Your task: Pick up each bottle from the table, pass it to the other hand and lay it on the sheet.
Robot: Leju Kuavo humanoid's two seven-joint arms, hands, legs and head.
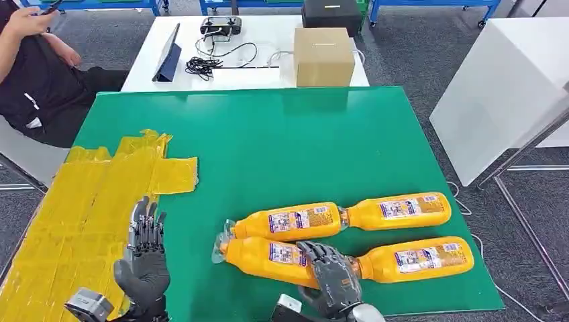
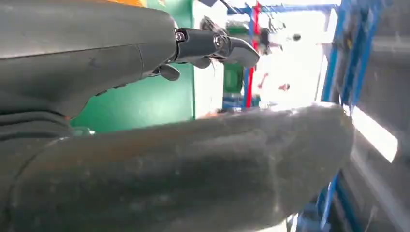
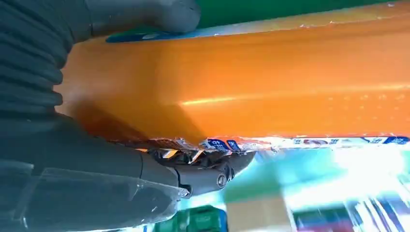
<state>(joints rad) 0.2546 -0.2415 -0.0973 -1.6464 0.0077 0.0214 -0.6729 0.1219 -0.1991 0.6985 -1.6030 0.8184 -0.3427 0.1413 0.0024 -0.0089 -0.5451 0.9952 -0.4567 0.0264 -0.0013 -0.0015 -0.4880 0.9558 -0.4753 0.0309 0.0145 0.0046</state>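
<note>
Head view looks forward and down from high over the near edge of the green tabletop (image 1: 282, 141). Right wrist view sits tight against an orange bottle (image 3: 270, 87); left wrist view also catches that green top.

The right hand (image 1: 332, 282) hides the near-left bottle's (image 1: 268, 256) base end.

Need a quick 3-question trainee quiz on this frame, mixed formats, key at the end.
1. How many orange bottles lie on the green table?
2. True or false: the left robot hand holds a bottle.
3. The right robot hand grips which bottle? A) near-left bottle B) far-right bottle C) one on the yellow sheet

Key: 1) four; 2) false, it is open and holds nothing; 3) A.
</note>
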